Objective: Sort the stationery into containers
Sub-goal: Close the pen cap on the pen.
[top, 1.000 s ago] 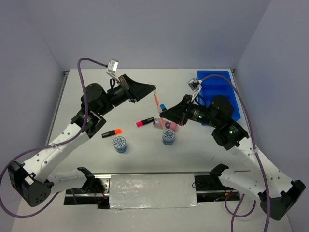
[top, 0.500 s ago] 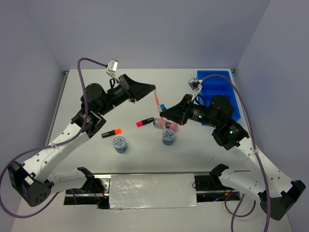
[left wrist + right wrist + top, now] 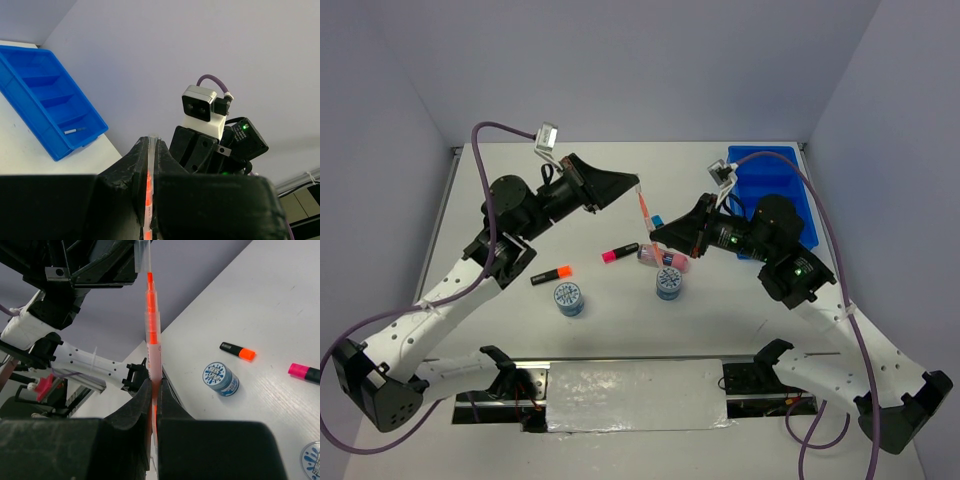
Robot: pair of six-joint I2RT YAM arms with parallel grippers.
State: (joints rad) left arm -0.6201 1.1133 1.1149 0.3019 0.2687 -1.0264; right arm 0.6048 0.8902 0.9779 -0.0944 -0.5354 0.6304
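Thin clear pen with orange core (image 3: 645, 210) is in the air over the middle of the white table (image 3: 740, 310), well apart from the blue plastic compartment tray (image 3: 765, 152) at the far right corner. I read the left gripper (image 3: 640, 188) as clamped on its upper end and the right gripper (image 3: 653, 232) as clamped around its middle.

Risks as I judge them:
- If the two arms pull against each other, the pen may bend or snap.
- If one releases on a shallow grip, it could drop among the black highlighters (image 3: 619, 253).
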